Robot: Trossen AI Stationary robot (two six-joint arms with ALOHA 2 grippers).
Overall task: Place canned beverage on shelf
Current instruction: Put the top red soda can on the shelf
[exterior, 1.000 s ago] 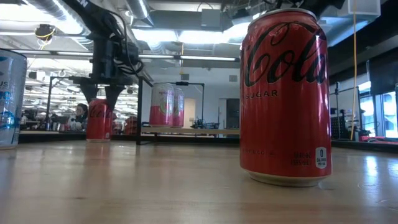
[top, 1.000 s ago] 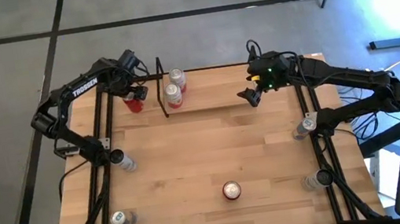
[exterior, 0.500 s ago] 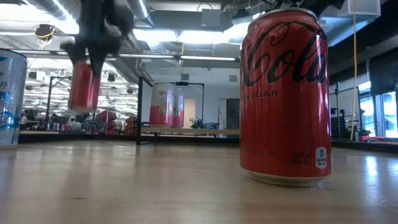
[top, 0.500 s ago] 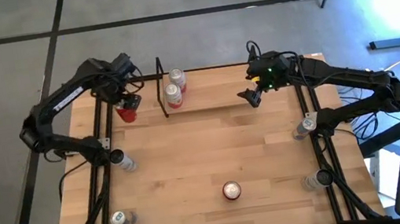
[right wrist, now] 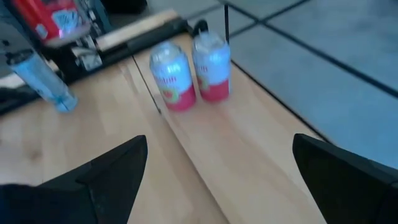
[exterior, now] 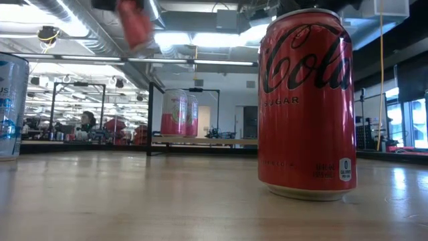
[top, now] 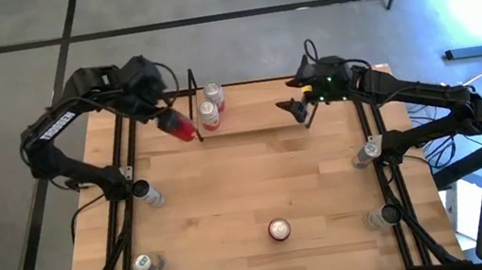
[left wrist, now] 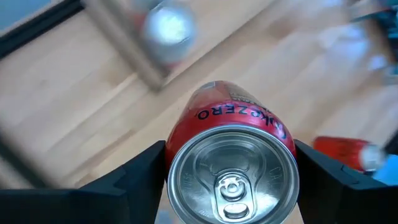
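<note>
My left gripper (top: pixel 170 122) is shut on a red cola can (top: pixel 179 125), held high above the table just left of the shelf's black end frame; in the low view the can (exterior: pixel 136 25) is tilted near the ceiling lights. The shelf (top: pixel 258 119) is a low light-wood board at the far side. Two pink-and-white cans (top: pixel 210 104) stand on its left end. My right gripper (top: pixel 297 107) hovers open over the shelf's right part, touching nothing. A second red can (top: pixel 279 230) stands on the table near the front edge. My left gripper pinches the red can's side wall just below its top rim (left wrist: pixel 180 152), with one finger (left wrist: pixel 140 177) on each side. The fingers come from above, slanting down toward the shelf. The can is lifted clear and tilted, its bottom end pointing down toward the shelf's end frame.
Silver cans stand by the left rail (top: pixel 149 195) (top: pixel 144 262) and by the right rail (top: pixel 365 155) (top: pixel 383 217). The shelf's black rod frame (top: pixel 193 104) rises right beside the held can. Bare board runs along the shelf (right wrist: pixel 249 143) to the right of the two pink cans.
My left gripper has risen from the table's far left corner with the red can and swung right toward the shelf's end frame. The can stood upright on the table; now it is lifted clear and tilted. My right gripper has tipped up a little in place.
</note>
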